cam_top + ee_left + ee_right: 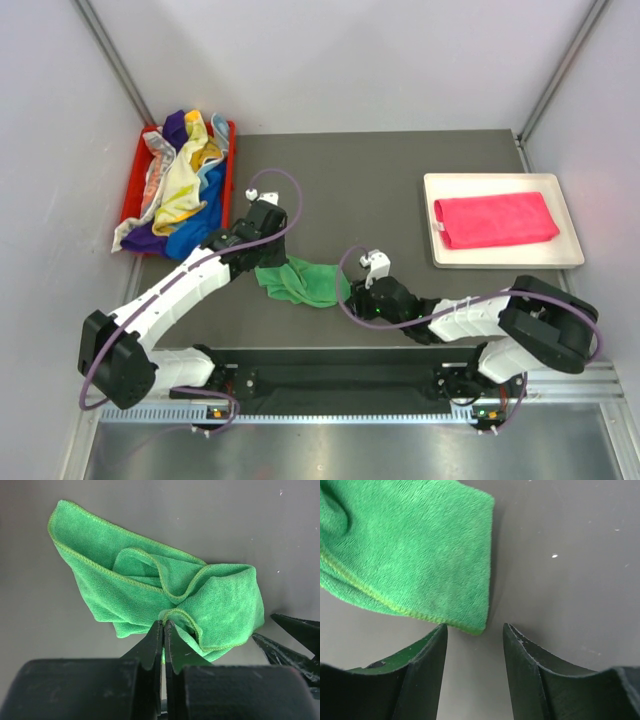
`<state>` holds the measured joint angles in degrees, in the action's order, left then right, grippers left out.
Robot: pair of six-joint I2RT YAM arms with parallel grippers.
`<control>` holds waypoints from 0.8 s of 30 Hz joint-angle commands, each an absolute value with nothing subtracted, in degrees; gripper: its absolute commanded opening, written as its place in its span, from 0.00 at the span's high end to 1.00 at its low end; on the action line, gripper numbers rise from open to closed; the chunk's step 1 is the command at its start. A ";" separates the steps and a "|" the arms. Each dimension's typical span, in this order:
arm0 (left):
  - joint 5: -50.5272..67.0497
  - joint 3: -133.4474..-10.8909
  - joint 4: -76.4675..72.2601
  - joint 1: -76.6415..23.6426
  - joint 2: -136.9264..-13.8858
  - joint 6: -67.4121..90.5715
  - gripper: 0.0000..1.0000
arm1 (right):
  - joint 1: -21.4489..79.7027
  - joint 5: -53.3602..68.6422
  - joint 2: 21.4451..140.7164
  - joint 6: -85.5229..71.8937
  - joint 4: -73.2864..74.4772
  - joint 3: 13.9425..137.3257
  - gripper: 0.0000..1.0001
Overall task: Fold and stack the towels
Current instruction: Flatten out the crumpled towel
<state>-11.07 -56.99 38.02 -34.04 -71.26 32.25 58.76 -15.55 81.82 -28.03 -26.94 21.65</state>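
A crumpled green towel lies on the dark table near the front centre. My left gripper is shut on an edge of the green towel at its left end. My right gripper is open and empty, its fingertips just short of a corner of the green towel at its right end. A folded bright pink towel lies on the white tray. A heap of towels in purple, blue, yellow and white fills the red bin.
The red bin stands at the table's back left by the wall. The white tray is at the right. The right gripper's fingertips show at the right edge of the left wrist view. Walls close in both sides.
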 commanded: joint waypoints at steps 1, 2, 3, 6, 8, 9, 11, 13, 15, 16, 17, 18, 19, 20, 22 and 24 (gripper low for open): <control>-10.46 -58.71 35.95 -33.75 -70.84 31.29 1.00 | 61.43 -20.38 80.60 -26.46 -25.40 23.82 0.51; -10.46 -58.80 36.12 -33.75 -70.75 31.29 1.00 | 61.87 -21.52 80.60 -26.37 -25.31 23.82 0.51; -10.46 -58.80 36.21 -33.66 -70.75 31.20 1.00 | 61.87 -21.53 80.77 -26.02 -25.23 23.82 0.50; -10.63 -58.89 36.30 -33.75 -70.66 31.11 1.00 | 62.84 -21.35 81.99 -24.26 -25.75 24.43 0.51; -10.63 -58.89 36.30 -33.66 -70.66 31.11 1.00 | 63.19 -23.10 82.88 -24.17 -24.44 26.00 0.51; -10.72 -58.89 36.39 -33.66 -70.66 31.11 1.00 | 63.28 -23.55 84.10 -24.00 -24.00 26.54 0.51; -10.37 -58.71 36.04 -33.66 -70.75 31.20 1.00 | 63.28 -23.99 85.34 -23.38 -23.56 28.20 0.51; -10.28 -58.88 36.03 -33.66 -70.84 31.29 1.00 | 63.37 -23.73 87.01 -22.68 -23.47 29.18 0.51; -10.28 -58.97 36.21 -33.66 -70.66 31.20 1.00 | 63.81 -24.26 88.06 -22.67 -22.68 30.23 0.52; -10.28 -59.15 36.30 -33.75 -70.58 31.20 1.00 | 63.81 -24.61 88.41 -22.76 -22.24 30.41 0.53; -10.37 -59.24 36.39 -33.66 -70.58 31.11 1.00 | 63.81 -25.13 88.68 -22.68 -22.06 30.67 0.53; -10.28 -59.33 36.39 -33.66 -70.58 31.03 1.00 | 63.81 -25.22 88.86 -22.68 -21.71 30.76 0.54; -10.37 -59.59 36.56 -33.58 -70.66 30.94 1.00 | 63.98 -25.22 88.86 -22.68 -21.62 30.67 0.55; -10.28 -59.68 36.65 -33.57 -70.58 30.85 1.00 | 64.07 -25.57 88.77 -22.68 -21.53 30.50 0.55; -10.37 -59.85 36.56 -33.58 -70.66 30.76 1.00 | 64.25 -25.93 88.51 -22.94 -21.01 30.41 0.59; -10.46 -60.12 36.56 -33.66 -70.84 30.67 1.00 | 64.25 -26.45 88.42 -23.29 -19.87 30.76 0.65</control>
<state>-10.31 -57.45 38.11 -33.85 -71.26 31.40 63.11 -24.32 88.27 -23.03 -21.98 29.02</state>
